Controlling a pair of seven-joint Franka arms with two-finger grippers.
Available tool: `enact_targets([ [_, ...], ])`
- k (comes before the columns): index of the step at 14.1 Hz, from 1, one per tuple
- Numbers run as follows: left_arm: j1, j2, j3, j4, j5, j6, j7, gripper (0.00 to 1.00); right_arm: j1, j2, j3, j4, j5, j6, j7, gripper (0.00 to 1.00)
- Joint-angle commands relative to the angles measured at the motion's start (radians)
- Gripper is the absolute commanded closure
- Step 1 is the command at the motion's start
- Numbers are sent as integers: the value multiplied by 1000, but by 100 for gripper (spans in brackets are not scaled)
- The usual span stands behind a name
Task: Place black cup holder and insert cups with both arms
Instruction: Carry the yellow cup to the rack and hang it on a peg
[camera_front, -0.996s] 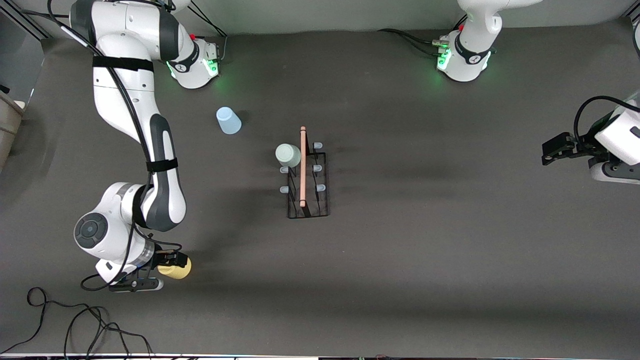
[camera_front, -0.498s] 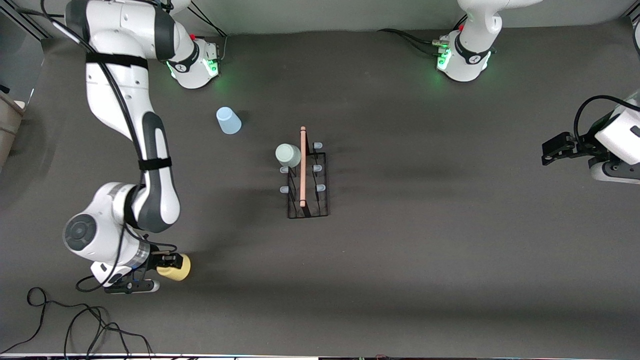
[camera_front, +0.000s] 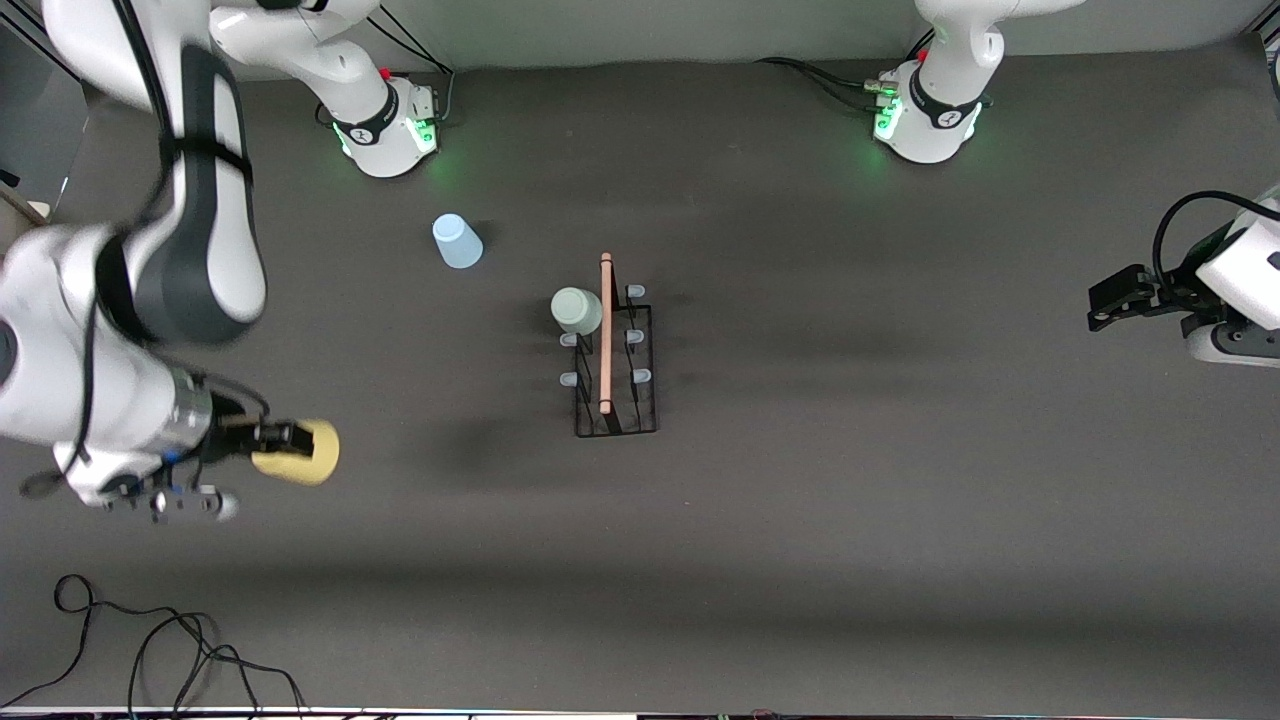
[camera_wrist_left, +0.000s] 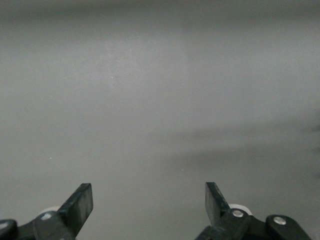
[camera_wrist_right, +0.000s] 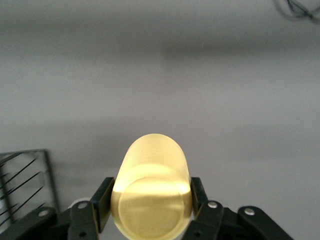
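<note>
Dark grey table (camera_front: 850, 520), matte, with loose black cables (camera_front: 150, 640) at its near edge toward the right arm's end.

Right gripper (camera_front: 285, 437): up in the air over bare table at the right arm's end, jaws clamped on the yellow cup (camera_front: 298, 453). Cup is upside down in the grip. Right wrist view confirms: fingers (camera_wrist_right: 103, 202) press both flanks of the yellow cup (camera_wrist_right: 152, 192), table well below.

Light blue cup (camera_front: 457, 241): upside down on the table, near the right arm's base, farther from the front camera than the rack.

Black cup holder (camera_front: 615, 395): mid-table, upright, wooden rod handle (camera_front: 605, 335) running along its top. Pale green cup (camera_front: 577, 310) sits inverted on a peg at the rack's far end, on the side toward the right arm. Other pegs bare.

Left gripper (camera_front: 1108, 298): waits at the left arm's end of the table, jaws wide apart and empty. Left wrist view shows its fingers (camera_wrist_left: 80, 207) spread over bare table.
</note>
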Motion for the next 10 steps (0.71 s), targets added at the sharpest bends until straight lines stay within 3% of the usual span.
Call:
enact_targets([
  [1,6,0,0,9,-10,-3,14,0,104,-72,-1,-43,-39,-72,265,98],
  [5,8,2,0,9,-13,-2,14,0,277,-92,4,-45,-27,-92,749,98],
  [10,8,2,0,9,-13,-2,14,0,468,-51,8,-46,-2,12,1268,100],
])
